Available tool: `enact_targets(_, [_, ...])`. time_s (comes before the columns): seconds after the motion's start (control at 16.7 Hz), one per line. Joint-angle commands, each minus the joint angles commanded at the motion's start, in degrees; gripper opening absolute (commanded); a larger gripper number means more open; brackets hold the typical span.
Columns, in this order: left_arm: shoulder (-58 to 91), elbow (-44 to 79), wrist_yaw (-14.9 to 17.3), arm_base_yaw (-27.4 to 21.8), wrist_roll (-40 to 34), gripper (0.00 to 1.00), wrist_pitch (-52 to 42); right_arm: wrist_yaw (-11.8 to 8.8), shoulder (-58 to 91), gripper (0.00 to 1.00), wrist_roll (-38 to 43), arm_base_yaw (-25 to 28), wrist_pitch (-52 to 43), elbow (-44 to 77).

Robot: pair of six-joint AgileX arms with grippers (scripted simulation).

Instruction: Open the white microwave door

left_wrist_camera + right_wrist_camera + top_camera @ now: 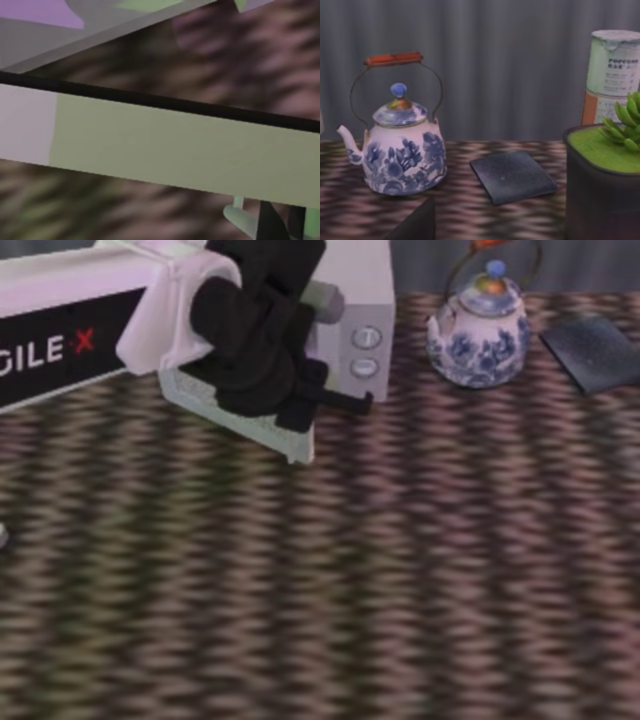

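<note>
The white microwave (pixel 365 300) stands at the back of the table, its two silver knobs (pixel 367 337) facing forward. Its door (pixel 235 425) is swung partly outward, its free edge toward the table's front. My left arm reaches over it, and the black left gripper (pixel 345 400) sits at that free edge. In the left wrist view the door's (pixel 175 150) pale edge crosses the frame. There my left gripper (pixel 282 225) is shut on the slim pale handle (pixel 240 217). Only a dark part of my right gripper (pixel 417 225) shows; the top view lacks it.
A blue-and-white floral teapot (pixel 480 335) stands right of the microwave, with a dark square mat (pixel 595 352) beyond it. The right wrist view also shows a dark pot with a green plant (pixel 600 185) and a tall can (pixel 612 75) behind it.
</note>
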Motion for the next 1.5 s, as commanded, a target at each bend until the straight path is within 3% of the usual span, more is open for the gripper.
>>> enact_targets(0.24, [-0.5,-0.6,0.7,-0.1,0.5,0.00,0.4,0.0,0.0,1.00,0.0,0.0,0.0,0.0])
enact_targets(0.66, [-4.5,-5.8,4.4,2.2,7.7,0.00,1.7,0.0,0.0,1.00,0.0,0.0,0.0,0.0])
enact_targets(1.5, [-4.5,-5.9,4.5,2.2,7.7,0.00,1.7,0.0,0.0,1.00,0.0,0.0,0.0,0.0])
